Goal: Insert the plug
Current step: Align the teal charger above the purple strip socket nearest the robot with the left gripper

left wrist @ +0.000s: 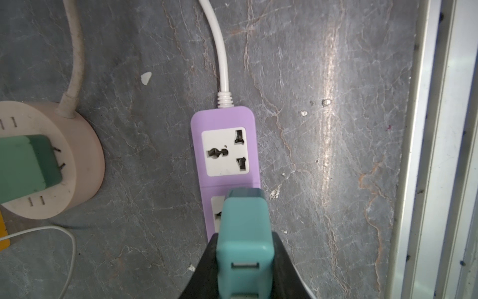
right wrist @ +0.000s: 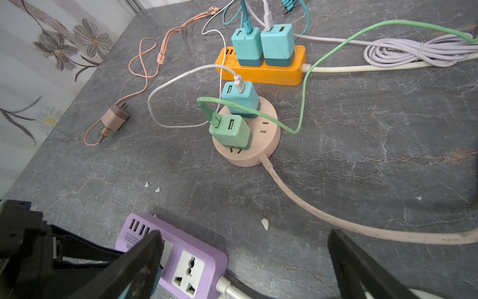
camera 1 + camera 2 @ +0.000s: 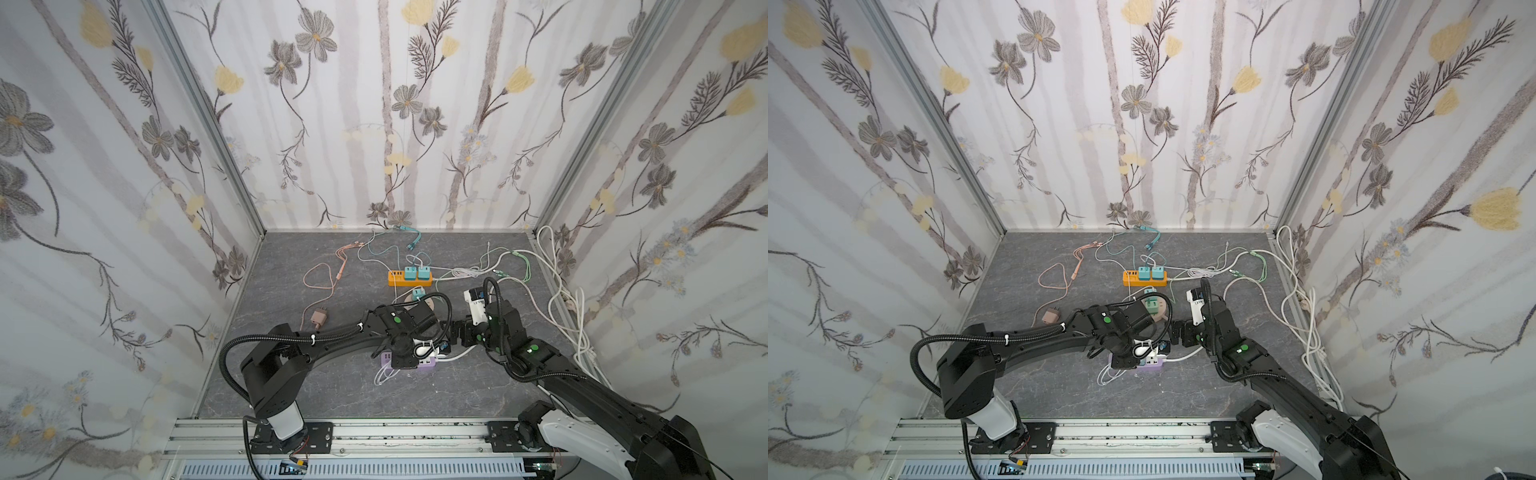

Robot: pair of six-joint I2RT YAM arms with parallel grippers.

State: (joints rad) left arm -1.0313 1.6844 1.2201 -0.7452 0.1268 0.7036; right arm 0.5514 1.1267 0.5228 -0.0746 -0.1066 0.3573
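My left gripper [image 1: 244, 261] is shut on a teal plug [image 1: 244, 227], a block with USB slots on its back. The plug's front end covers the nearer socket of a purple power strip [image 1: 223, 116] lying flat on the grey table. Its prongs are hidden, so I cannot tell if they are in the socket. The strip's far socket [image 1: 225, 151], by its white cord, is free. My right gripper [image 2: 245, 256] stands open beside the strip's [image 2: 144, 225] cord end, holding nothing. In both top views the left gripper [image 3: 415, 353] [image 3: 1140, 352] sits over the strip [image 3: 426, 366] [image 3: 1153, 365], with the right gripper [image 3: 455, 332] [image 3: 1177, 332] close by.
A round pinkish socket hub [image 2: 261, 152] carries a green and a teal charger just behind the strip. Further back lies an orange strip [image 2: 271, 73] with two teal chargers. A brown plug [image 2: 116, 119] on a pink cable lies left. Coiled white cables [image 2: 401, 51] lie right, and a metal rail [image 1: 426, 155] edges the table.
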